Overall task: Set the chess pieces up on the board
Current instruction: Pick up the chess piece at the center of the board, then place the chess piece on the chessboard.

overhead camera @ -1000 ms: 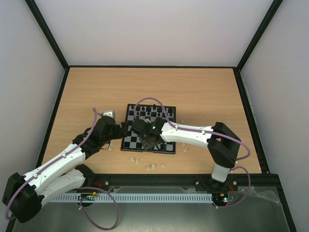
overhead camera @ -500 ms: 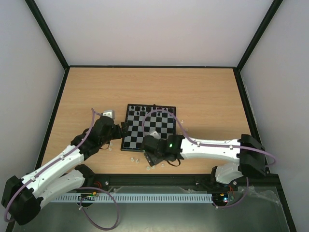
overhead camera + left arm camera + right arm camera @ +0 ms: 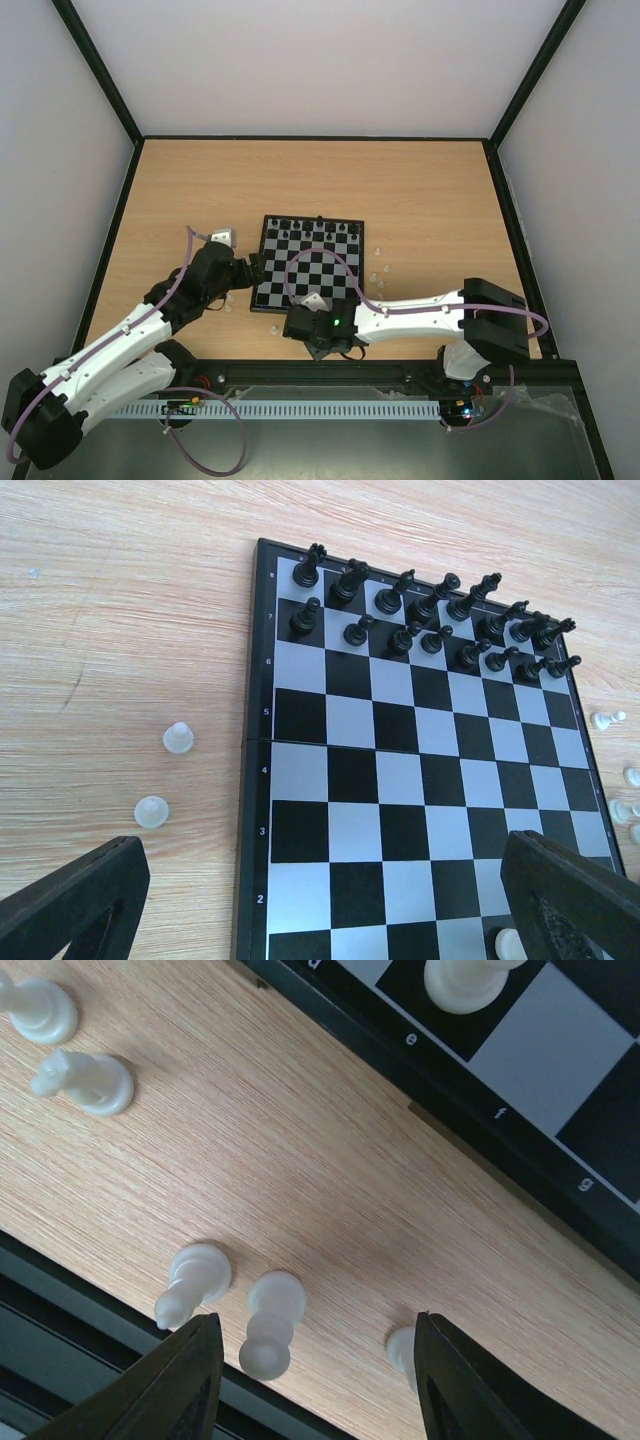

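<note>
The right hand is spread open and holds nothing, low over the worktop at the bottom of its wrist view. One white piece stands in the gap between its fingers. A second white piece stands just above the left-of-frame fingertip. A third white piece sits against the other finger, half hidden. The board crosses the upper right of that view. The left hand, also open and empty, hovers at the board's lower edge in its own view. There the black pieces fill two ranks along the top.

The likely trouble is crowding. If the open hand closes where it is, it may catch two pieces together. A finger may also tip the half-hidden piece and send it rolling across the worktop. I cannot tell how close the fingertips are to the wood, so a descent could also jam a tip onto a piece.
</note>
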